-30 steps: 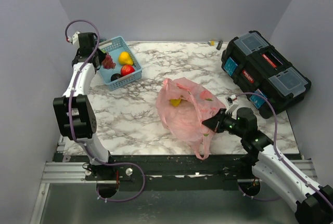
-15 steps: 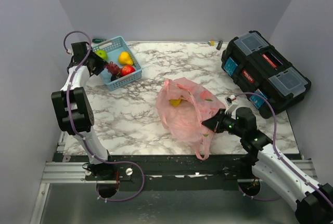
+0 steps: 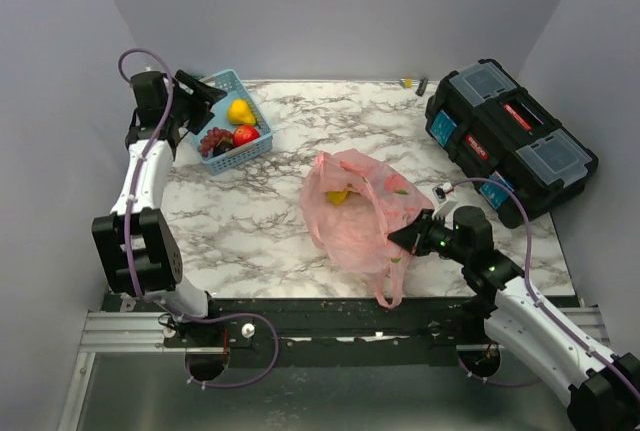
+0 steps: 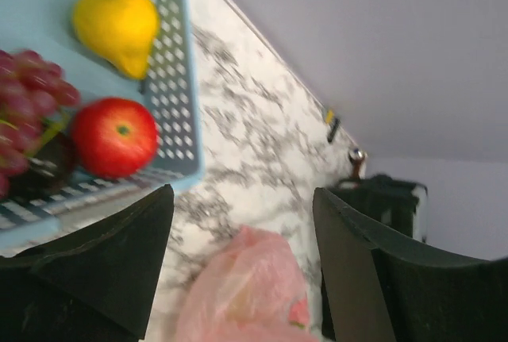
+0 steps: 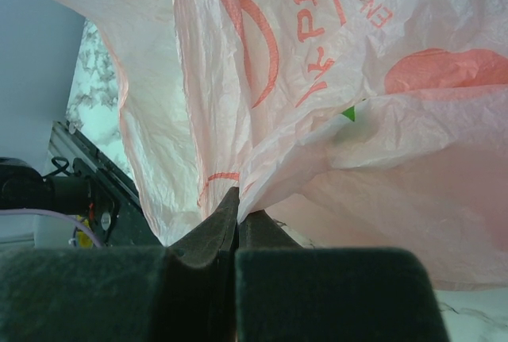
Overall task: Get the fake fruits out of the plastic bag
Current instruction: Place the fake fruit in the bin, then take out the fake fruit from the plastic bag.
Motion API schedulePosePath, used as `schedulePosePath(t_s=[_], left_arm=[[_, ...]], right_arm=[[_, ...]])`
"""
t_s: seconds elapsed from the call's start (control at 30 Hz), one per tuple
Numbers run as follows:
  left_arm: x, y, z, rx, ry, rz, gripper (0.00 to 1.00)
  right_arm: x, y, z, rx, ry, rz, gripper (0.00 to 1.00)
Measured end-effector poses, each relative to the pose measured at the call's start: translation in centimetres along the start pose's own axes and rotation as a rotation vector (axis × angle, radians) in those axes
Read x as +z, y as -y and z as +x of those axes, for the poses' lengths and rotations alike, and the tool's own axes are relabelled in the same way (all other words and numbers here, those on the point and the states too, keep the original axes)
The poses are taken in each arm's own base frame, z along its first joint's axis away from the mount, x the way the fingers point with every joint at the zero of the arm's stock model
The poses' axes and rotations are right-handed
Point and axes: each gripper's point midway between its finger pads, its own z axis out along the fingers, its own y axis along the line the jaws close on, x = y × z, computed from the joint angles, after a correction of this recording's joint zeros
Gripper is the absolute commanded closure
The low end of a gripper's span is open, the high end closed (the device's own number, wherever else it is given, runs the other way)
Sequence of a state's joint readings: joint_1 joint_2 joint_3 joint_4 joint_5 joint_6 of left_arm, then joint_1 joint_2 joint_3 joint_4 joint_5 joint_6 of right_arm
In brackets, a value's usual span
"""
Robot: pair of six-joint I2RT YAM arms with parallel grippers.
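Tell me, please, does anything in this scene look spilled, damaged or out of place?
Nothing looks spilled or damaged. Only the plastic bag lies crumpled, one loop handle seeming to droop past the near edge of the table, beside the right end effector pinching it.

At the upper left the left gripper (image 3: 200,94) hangs over a blue basket (image 3: 232,78) holding a pear (image 3: 240,111), a red apple (image 3: 245,135) and grapes (image 3: 212,139). Mid-frame a pink bag (image 3: 360,216) lies on the worktop (image 3: 250,221) with a yellow fruit (image 3: 337,196) inside. The right gripper (image 3: 400,239) pinches its lower right edge. A toolbox (image 3: 510,141) sits at right.
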State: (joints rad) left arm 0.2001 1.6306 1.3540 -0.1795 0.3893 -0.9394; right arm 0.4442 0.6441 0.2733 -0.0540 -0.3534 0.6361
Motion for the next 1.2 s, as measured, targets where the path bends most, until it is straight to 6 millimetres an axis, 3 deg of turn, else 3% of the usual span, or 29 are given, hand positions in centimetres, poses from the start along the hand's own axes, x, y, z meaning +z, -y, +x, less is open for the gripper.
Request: schedulePosePath(t_s=[0.1, 0.13, 0.17, 0.27, 0.3, 0.47, 0.6, 0.7, 0.77, 0.97, 1.1, 1.2], left_arm=[[-1.9, 3.6, 3.8, 0.044, -0.060, 0.091, 0.29], [-2.8, 5.7, 6.5, 0.079, -0.111, 0.145, 0.29], [-3.2, 6.5, 7.9, 0.098, -0.139, 0.171, 0.29], [-5.5, 10.1, 16.2, 0.209, -0.307, 0.294, 0.27], [-6.3, 10.6, 19.1, 0.245, -0.371, 0.323, 0.26], [-11.0, 10.3, 29.6, 0.412, -0.583, 0.393, 0.20], [-15.9, 10.6, 34.8, 0.565, -0.657, 0.486, 0.18], [-19.6, 11.7, 36.3, 0.658, -0.630, 0.588, 0.17], [-21.5, 12.3, 36.1, 0.691, -0.586, 0.645, 0.16], [-22.9, 13.4, 33.7, 0.714, -0.456, 0.686, 0.16], [-23.1, 13.3, 33.2, 0.734, -0.437, 0.688, 0.15], [-23.8, 13.1, 32.6, 0.752, -0.426, 0.689, 0.15]], right_arm=[[0.0, 0.0, 0.0, 0.000, 0.000, 0.000, 0.99], [0.0, 0.0, 0.0, 0.000, 0.001, 0.000, 0.99], [0.0, 0.0, 0.0, 0.000, 0.002, -0.001, 0.99], [-0.1, -0.2, -0.2, -0.004, 0.010, -0.008, 0.99], [-0.2, -0.3, -0.2, -0.006, 0.015, -0.011, 0.99], [-0.3, -0.4, -0.4, -0.010, 0.024, -0.017, 0.99], [-0.1, -0.1, -0.1, -0.004, 0.009, -0.007, 0.99], [0.0, 0.0, 0.1, 0.000, 0.001, -0.001, 0.99], [0.0, 0.1, 0.1, 0.000, -0.004, 0.003, 0.99], [0.6, -0.8, -0.7, -0.006, -0.053, 0.001, 0.99], [1.1, -3.6, -1.9, -0.049, -0.123, -0.078, 0.99], [1.2, -8.3, -3.2, -0.157, -0.154, -0.195, 0.99]])
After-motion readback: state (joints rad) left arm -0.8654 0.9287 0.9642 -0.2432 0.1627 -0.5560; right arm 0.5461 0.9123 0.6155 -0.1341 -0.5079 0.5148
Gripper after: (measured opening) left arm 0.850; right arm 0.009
